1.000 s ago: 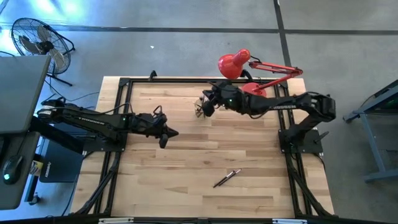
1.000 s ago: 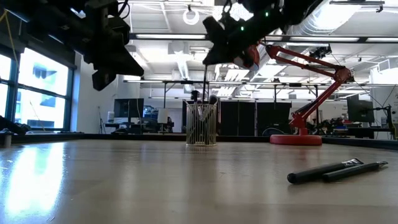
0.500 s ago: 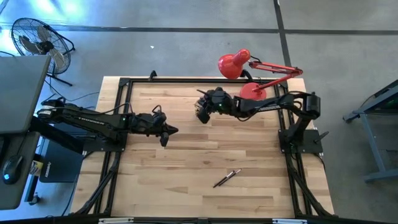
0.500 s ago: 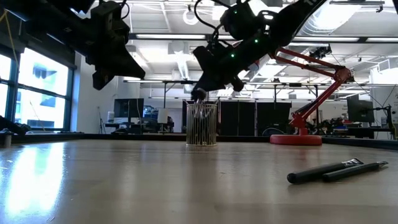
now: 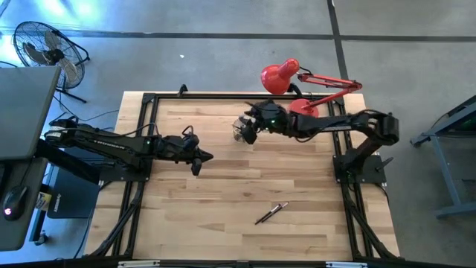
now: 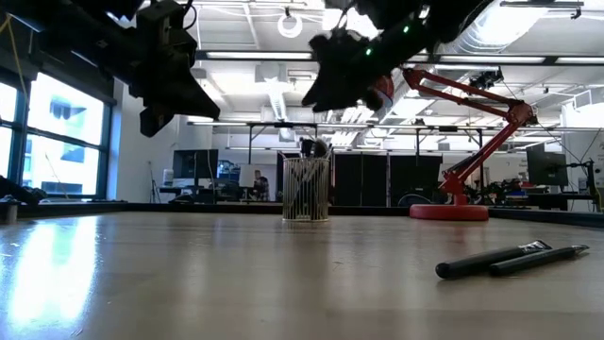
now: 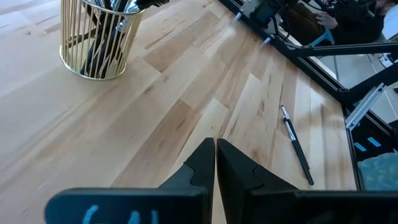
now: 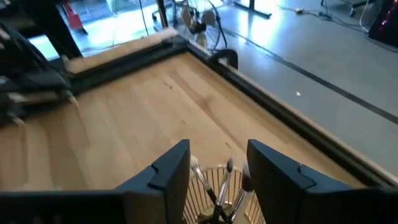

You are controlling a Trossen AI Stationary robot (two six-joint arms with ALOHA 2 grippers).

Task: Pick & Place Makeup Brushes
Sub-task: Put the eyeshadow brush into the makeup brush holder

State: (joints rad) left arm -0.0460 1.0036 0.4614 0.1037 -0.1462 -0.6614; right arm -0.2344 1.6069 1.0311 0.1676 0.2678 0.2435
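Left gripper [image 5: 201,158] is parked mid-table, fingers pinched together on nothing, so it's probably just waiting. Right gripper [image 8: 217,168] hangs over the gold wire cup [image 6: 306,189] with fingers spread and empty, most makeup brushes [image 8: 214,186] already standing inside. Two brushes [image 6: 510,260] lie at the near edge, close together. Red lamp [image 5: 297,82] sits behind, not really blocking anything.

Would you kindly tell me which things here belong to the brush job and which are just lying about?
Belong to the job:
- brushes in the gold wire holder
- two brushes lying on the table
- right pincer, open above the holder
- left pincer, shut, waiting

Just lying about:
- red desk lamp
- floor fan
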